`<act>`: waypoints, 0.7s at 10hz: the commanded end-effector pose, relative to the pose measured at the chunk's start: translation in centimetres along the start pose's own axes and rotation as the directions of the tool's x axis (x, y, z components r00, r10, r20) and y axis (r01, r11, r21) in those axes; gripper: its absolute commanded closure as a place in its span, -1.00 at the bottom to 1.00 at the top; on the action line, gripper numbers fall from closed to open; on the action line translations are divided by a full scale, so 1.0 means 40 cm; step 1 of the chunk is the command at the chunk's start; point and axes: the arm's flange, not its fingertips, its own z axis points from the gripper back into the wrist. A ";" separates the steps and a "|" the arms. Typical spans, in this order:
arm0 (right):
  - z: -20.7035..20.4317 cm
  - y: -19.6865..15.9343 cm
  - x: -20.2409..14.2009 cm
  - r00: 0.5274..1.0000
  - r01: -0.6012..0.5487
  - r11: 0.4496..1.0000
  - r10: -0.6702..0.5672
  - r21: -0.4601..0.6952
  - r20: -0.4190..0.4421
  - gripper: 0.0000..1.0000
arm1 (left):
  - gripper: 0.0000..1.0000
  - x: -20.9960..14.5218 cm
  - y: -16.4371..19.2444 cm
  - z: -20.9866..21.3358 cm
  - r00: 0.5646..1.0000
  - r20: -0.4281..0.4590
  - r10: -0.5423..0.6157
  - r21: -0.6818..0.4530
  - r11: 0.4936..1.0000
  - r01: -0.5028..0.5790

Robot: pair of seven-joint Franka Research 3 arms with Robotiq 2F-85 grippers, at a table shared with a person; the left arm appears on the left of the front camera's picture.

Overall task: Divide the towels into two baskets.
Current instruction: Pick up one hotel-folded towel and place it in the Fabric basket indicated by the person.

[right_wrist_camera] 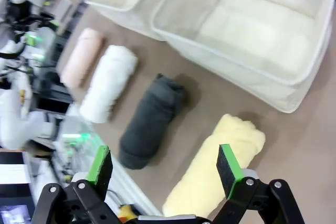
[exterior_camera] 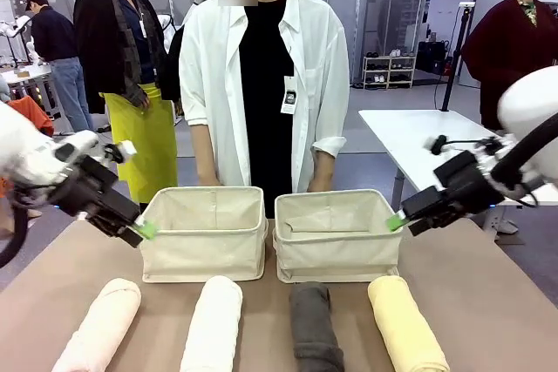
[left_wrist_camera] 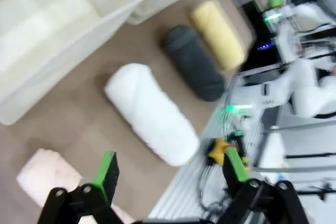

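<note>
Brown table (exterior_camera: 501, 302) holds four rolled towels (exterior_camera: 214, 320) in a row below and between the left end effector (exterior_camera: 144, 231) and right end effector (exterior_camera: 397, 221), both spread and empty beside the two baskets (exterior_camera: 202, 254), likely so each takes two

Brown table (exterior_camera: 506, 302), person in white shirt (exterior_camera: 261, 84), white table (exterior_camera: 410, 132) behind

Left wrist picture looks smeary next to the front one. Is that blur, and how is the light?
Left wrist view: yes, it is soft all over, and the yellow towel is the most smeared. Right wrist view: a little soft, with a faint shadow beside the grey towel. Front view: crisp on the baskets, with even light, only thin shadows under the towels and no glare.
</note>
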 end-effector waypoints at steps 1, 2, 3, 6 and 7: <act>0.068 -0.117 -0.053 0.979 0.157 0.966 -0.179 0.204 0.093 -1.00 | -1.00 -0.051 0.114 0.069 0.989 0.068 0.128 -0.199 0.974 -0.112; 0.111 -0.161 -0.089 0.958 0.205 0.947 -0.246 0.248 0.149 -1.00 | -1.00 -0.097 0.151 0.115 0.971 0.158 0.180 -0.281 0.951 -0.130; 0.155 -0.198 -0.133 0.933 0.253 0.933 -0.305 0.256 0.189 -1.00 | -1.00 -0.149 0.185 0.164 0.944 0.245 0.220 -0.328 0.935 -0.133; 0.289 -0.285 -0.289 0.836 0.375 0.892 -0.444 0.253 0.322 -1.00 | -1.00 -0.332 0.273 0.325 0.851 0.426 0.307 -0.321 0.931 -0.175; 0.326 -0.302 -0.340 0.798 0.397 0.880 -0.471 0.260 0.376 -1.00 | -1.00 -0.380 0.290 0.367 0.809 0.482 0.337 -0.313 0.928 -0.200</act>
